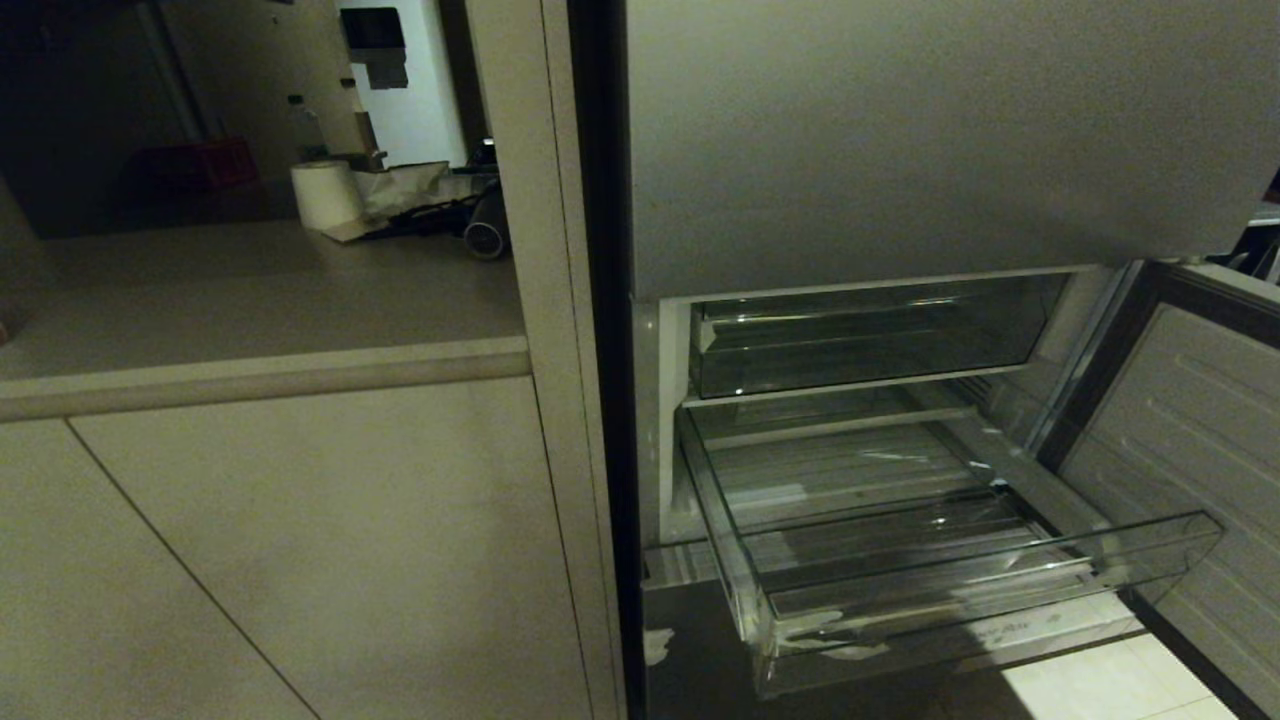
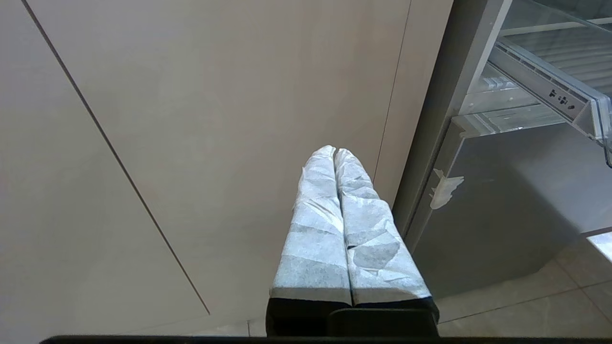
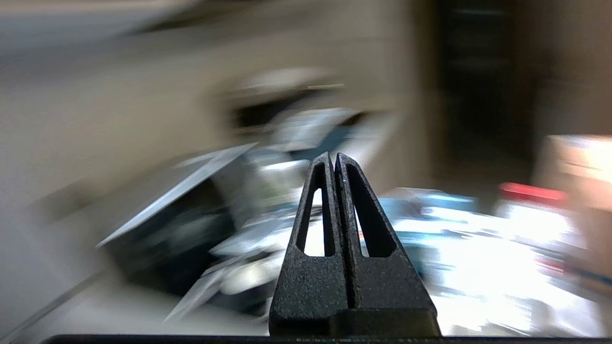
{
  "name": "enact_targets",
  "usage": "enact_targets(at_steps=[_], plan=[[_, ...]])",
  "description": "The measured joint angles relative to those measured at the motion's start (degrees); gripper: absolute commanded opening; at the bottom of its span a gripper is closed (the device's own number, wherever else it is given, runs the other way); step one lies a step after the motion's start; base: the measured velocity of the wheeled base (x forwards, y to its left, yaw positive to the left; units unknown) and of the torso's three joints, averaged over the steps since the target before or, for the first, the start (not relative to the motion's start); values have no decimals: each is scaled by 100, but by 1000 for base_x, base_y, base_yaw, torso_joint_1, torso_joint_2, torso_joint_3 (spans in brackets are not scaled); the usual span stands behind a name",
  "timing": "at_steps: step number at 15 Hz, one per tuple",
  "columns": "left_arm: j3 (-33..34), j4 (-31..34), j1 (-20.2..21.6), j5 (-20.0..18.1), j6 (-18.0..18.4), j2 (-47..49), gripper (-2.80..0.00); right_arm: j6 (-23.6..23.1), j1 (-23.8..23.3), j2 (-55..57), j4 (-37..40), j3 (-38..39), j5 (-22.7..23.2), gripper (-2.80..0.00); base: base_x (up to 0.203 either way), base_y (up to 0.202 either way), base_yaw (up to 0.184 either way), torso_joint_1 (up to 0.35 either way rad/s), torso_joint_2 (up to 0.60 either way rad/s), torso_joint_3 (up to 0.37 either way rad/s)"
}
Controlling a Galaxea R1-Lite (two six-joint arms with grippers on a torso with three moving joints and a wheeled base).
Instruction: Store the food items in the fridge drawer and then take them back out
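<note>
Fridge drawer [image 1: 900, 560] sits pulled out below the grey door panel [image 1: 900, 130] in the head view, nothing visible in it, neither arm around; beige counter [image 1: 250, 300] off to its left. Left wrist view: left gripper [image 2: 334, 153], taped fingers pressed together and holding nothing, hangs by the cabinet front [image 2: 215, 95], drawer corner nearby. Right wrist view: right gripper [image 3: 333, 157] closed on nothing, blurry room behind.

No legible text; faint print on fridge drawer [image 1: 960, 590] lip unreadable.
</note>
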Motion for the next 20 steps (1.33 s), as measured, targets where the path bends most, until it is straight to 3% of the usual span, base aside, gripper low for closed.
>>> enact_targets(at_steps=[3,5,9,12,15,20], plan=[[0,0,0,0,0,0,-280,-311,2076,-647,-428,531,-13,-280,0,0,0,0,0,0],[0,0,0,0,0,0,-280,-763,3720,-1004,-196,779,-107,-280,0,0,0,0,0,0],[0,0,0,0,0,0,-280,-1853,6599,-1689,1375,1113,-842,-280,0,0,0,0,0,0],[0,0,0,0,0,0,-280,-2255,8384,-2112,2954,1189,-2019,-280,0,0,0,0,0,0],[0,0,0,-2,0,0,-280,-2709,9267,-2366,4297,1514,-3247,-280,0,0,0,0,0,0],[0,1,0,0,0,0,-280,-3584,9464,-2608,4430,2467,-3480,-280,0,0,0,0,0,0]])
